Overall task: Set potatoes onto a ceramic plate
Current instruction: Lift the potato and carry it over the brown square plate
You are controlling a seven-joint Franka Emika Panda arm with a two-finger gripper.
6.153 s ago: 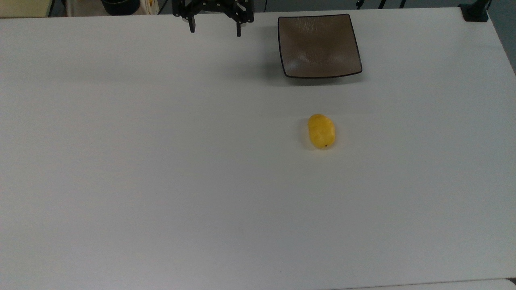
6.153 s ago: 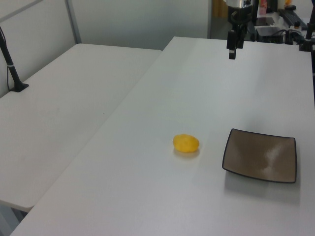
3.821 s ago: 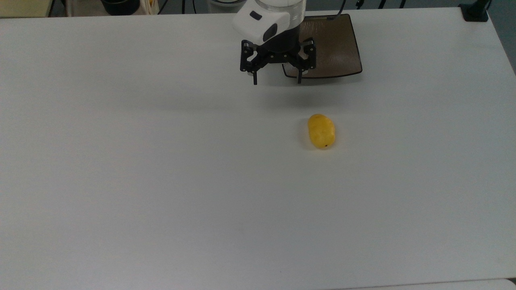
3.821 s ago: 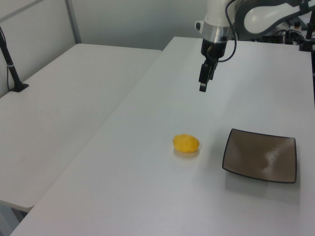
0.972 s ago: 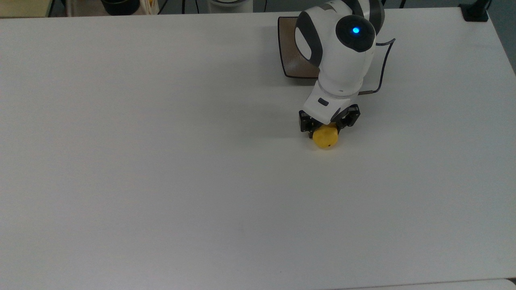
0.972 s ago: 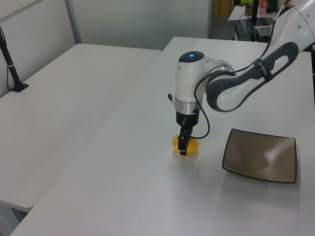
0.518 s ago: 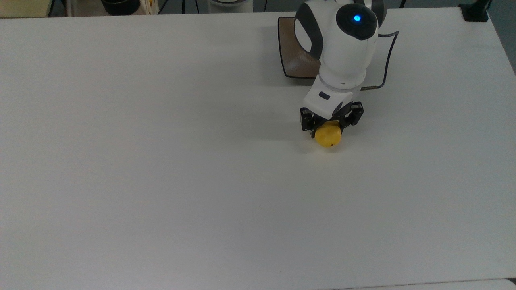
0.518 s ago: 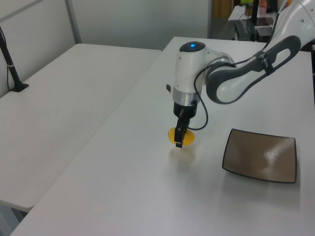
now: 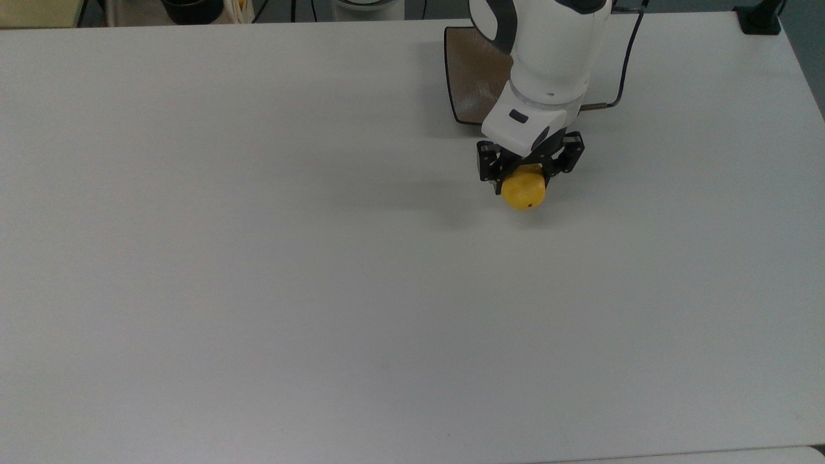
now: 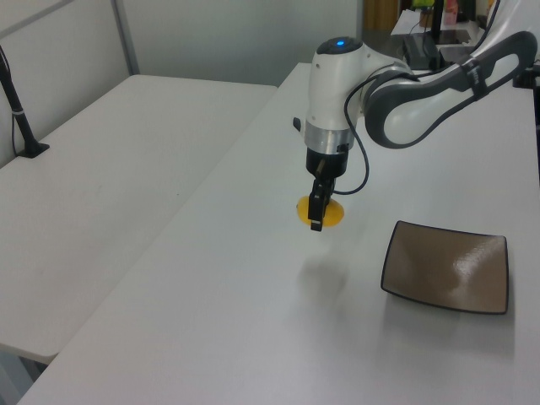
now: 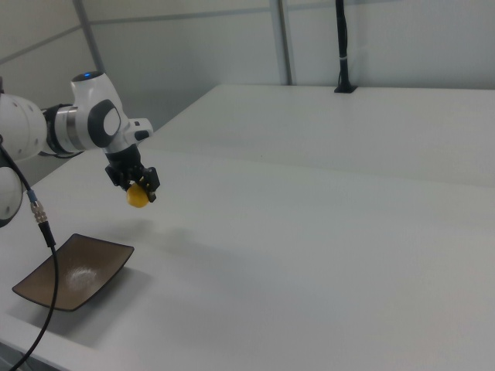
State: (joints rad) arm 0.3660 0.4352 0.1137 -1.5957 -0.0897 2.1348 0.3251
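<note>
Left view, going left to right: the gripper [image 10: 317, 213] hangs over the white table [image 10: 253, 337] with its fingers clamped on the potato [image 10: 322, 213], which is in the air, its shadow on the tabletop below and slightly to the left view's right. Further to the left view's right sits the plate [image 10: 445, 268], flat on the table, empty, well apart from the potato. In the top view the potato [image 9: 523, 189] pokes out below the gripper [image 9: 530, 165], and the arm covers most of the plate [image 9: 469, 84], so only one edge and a corner are visible there. Step in hand is the carry to the plate. To do it well: keep height until the potato is above the plate's raised edge, then come across to the centre, not the rim, since the upturned edges would tip a round thing back out. Lower until it's near the glaze before opening; the potato is smooth and oval and will probably roll if dropped. Grip looks roughly centred, across the middle of the potato, though I can't confirm that from these angles, so move slowly, no sharp wrist turns. The right view shows the plate [image 11: 73, 271] with clear space around it.
</note>
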